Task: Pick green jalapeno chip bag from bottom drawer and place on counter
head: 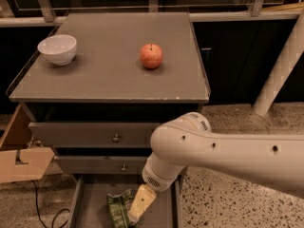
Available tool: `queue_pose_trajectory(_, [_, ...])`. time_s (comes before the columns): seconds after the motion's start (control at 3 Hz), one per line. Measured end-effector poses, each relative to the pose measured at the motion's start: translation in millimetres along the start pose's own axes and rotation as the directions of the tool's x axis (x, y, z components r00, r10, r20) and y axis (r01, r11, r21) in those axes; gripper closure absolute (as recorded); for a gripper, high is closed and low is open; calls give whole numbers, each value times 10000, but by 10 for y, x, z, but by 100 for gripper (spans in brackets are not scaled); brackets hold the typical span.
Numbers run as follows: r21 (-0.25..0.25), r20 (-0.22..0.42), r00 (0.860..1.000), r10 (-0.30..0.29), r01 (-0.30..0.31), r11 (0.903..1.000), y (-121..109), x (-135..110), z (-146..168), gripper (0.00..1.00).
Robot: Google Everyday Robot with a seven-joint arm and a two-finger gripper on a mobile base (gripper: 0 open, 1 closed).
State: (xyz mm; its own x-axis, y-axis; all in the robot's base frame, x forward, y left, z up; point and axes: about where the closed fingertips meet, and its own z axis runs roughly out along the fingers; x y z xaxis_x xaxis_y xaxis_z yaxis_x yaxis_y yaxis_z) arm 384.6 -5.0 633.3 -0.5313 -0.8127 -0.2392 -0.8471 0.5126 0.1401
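The green jalapeno chip bag (118, 209) lies crinkled on the floor of the open bottom drawer (92, 201), at the lower middle of the view. My gripper (139, 205) reaches down into the drawer from the white arm (228, 151) and sits right beside the bag's right side, partly over it. Only a pale yellowish finger (142, 201) shows. The counter (109, 70) is the flat grey-brown cabinet top above, with a worn front edge.
A white bowl (57, 49) stands at the counter's left and a red apple (151, 56) near its middle. Two upper drawers with round knobs (115, 137) are shut. A cardboard piece (19, 163) leans at the left. A white post (280, 65) stands at the right.
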Motion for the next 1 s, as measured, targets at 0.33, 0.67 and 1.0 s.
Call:
queue_pose_trajectory(0.33, [-143,152,9951,975,-973,9952,117,14,265,0])
queue_pose_trajectory(0.67, [-219,242,9799,1978,-1973,9801,221,76,473,0])
queue_pose_trajectory(1.0, [-220,238,9796,1996,-1991,9797,221,75,473,0])
